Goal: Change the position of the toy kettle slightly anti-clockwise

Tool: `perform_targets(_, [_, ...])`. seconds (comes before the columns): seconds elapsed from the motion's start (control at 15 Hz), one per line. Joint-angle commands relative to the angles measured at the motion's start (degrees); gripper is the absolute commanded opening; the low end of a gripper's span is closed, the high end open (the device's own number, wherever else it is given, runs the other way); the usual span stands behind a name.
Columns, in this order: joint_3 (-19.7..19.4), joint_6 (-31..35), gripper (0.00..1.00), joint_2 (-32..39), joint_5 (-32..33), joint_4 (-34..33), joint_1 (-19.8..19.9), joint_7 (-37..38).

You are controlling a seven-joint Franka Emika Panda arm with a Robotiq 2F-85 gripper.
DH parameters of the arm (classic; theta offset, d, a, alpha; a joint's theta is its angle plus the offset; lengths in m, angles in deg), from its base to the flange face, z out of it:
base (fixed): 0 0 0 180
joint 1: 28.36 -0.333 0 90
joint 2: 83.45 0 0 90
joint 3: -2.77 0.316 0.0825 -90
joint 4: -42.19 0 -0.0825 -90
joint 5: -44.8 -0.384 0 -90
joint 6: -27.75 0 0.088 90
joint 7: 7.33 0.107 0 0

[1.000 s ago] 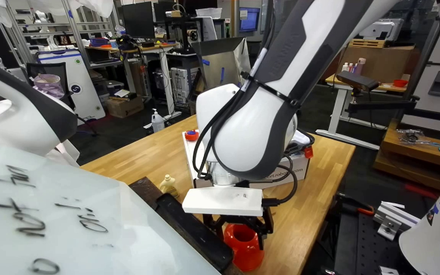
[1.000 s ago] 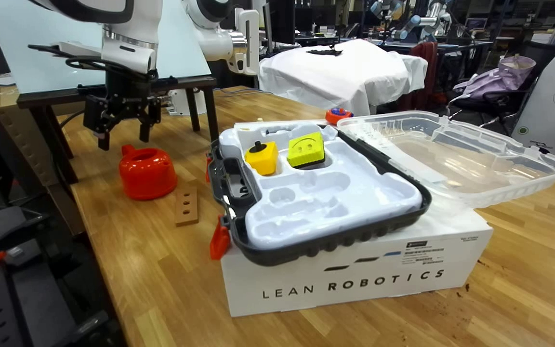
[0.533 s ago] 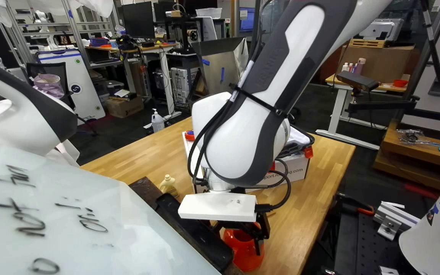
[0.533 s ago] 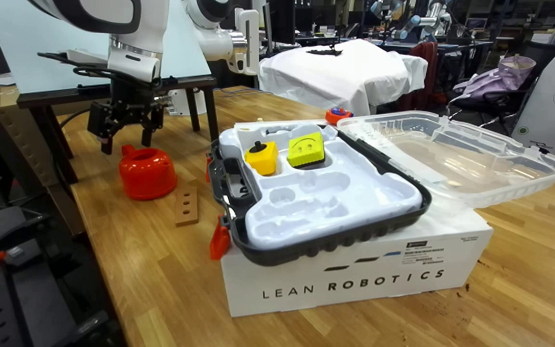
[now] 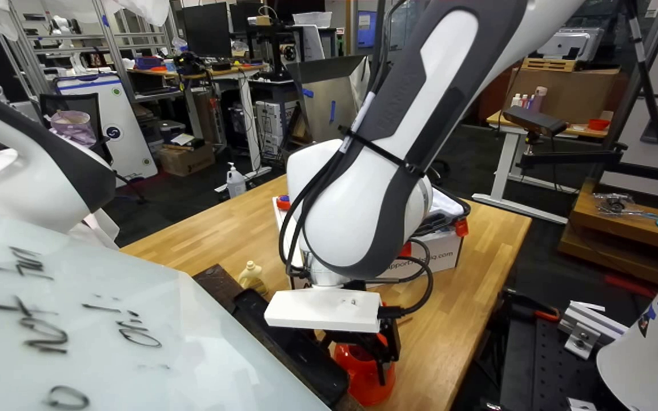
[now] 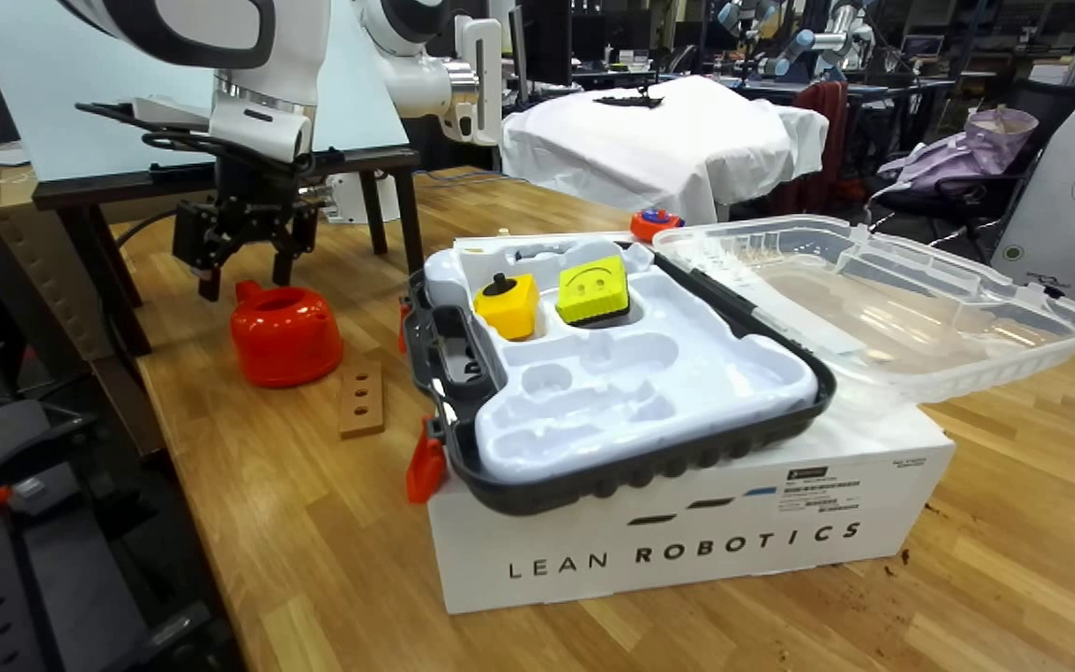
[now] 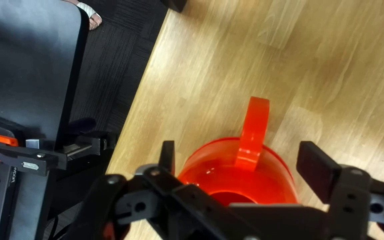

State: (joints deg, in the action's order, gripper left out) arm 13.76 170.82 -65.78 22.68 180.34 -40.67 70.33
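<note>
The toy kettle is red with a round top opening and an arched handle. It stands upright on the wooden table in both exterior views (image 5: 366, 388) (image 6: 286, 341) and in the wrist view (image 7: 218, 173). Its handle (image 7: 253, 130) points away from the gripper's base in the wrist view. My gripper (image 6: 245, 277) is open and empty above the kettle. In the wrist view the gripper (image 7: 240, 160) has one finger on each side of the kettle's body, with gaps on both sides. The gripper's base hides the kettle's near part there.
A wooden block with holes (image 6: 362, 399) lies beside the kettle. A white box (image 6: 687, 532) carries an open case (image 6: 649, 373). A whiteboard (image 5: 106, 319) with a dark ledge (image 5: 292, 342) stands close to the kettle. The table edge (image 7: 142, 86) is near. A yellowish bottle (image 5: 252, 278) stands behind.
My open gripper has shifted a little sideways and slightly down over the kettle, mostly in the first half second. The kettle has not moved.
</note>
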Motion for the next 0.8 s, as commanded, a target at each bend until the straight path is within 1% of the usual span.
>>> perform_targets(0.0, [-0.13, 0.91, 0.61, 0.72, -2.0, -0.51, -0.06, -0.73])
perform_targets(0.07, [-0.13, 0.87, 0.55, 0.78, -2.3, -0.55, -0.03, -0.76])
perform_targets(0.13, [-0.13, 0.83, 0.47, 0.85, -2.65, -0.58, 0.01, -0.82])
perform_targets(0.2, [-0.14, 0.82, 0.42, 0.89, -2.82, -0.59, 0.01, -0.85])
perform_targets(0.27, [-0.18, 0.74, 0.33, 0.91, -2.93, -0.64, 0.03, -0.88])
perform_targets(0.33, [-0.22, 0.71, 0.27, 0.97, -3.06, -0.68, 0.06, -0.88])
perform_targets(0.4, [-0.25, 0.66, 0.19, 1.02, -3.3, -0.74, 0.12, -0.95])
perform_targets(0.47, [-0.29, 0.63, 0.14, 1.12, -3.41, -0.81, 0.16, -0.99])
perform_targets(0.53, [-0.33, 0.59, 0.05, 1.16, -3.51, -0.84, 0.18, -1.02])
perform_targets(0.6, [-0.35, 0.57, 0.07, 1.15, -3.6, -0.84, 0.22, -1.05])
perform_targets(0.67, [-0.38, 0.63, 0.07, 1.08, -3.65, -0.82, 0.22, -1.05])
perform_targets(0.73, [-0.43, 0.71, 0.1, 1.0, -3.65, -0.75, 0.24, -1.09])
